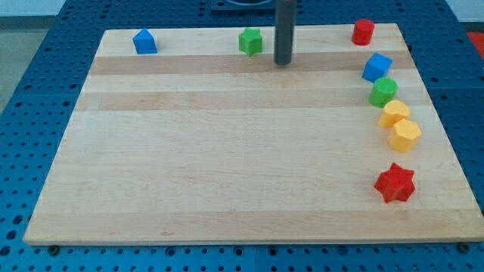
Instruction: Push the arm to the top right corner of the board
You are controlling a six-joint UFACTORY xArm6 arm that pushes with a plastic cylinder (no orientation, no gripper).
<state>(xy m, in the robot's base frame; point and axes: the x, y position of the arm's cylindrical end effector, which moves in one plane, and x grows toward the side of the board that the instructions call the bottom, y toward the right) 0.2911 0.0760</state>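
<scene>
My tip [283, 62] is the lower end of a dark rod near the view's top, a little right of the middle of the wooden board [227, 151]. A green star-shaped block [250, 41] sits just left of the rod, apart from it. A red cylinder [363, 31] stands near the board's top right corner, well to the right of my tip. A blue house-shaped block [144, 41] is at the top left.
Down the right side lie a blue cube [376, 67], a green cylinder [383, 91], a yellow block [394, 113], a yellow hexagonal block [405, 135] and a red star [395, 183]. A blue perforated table [30, 91] surrounds the board.
</scene>
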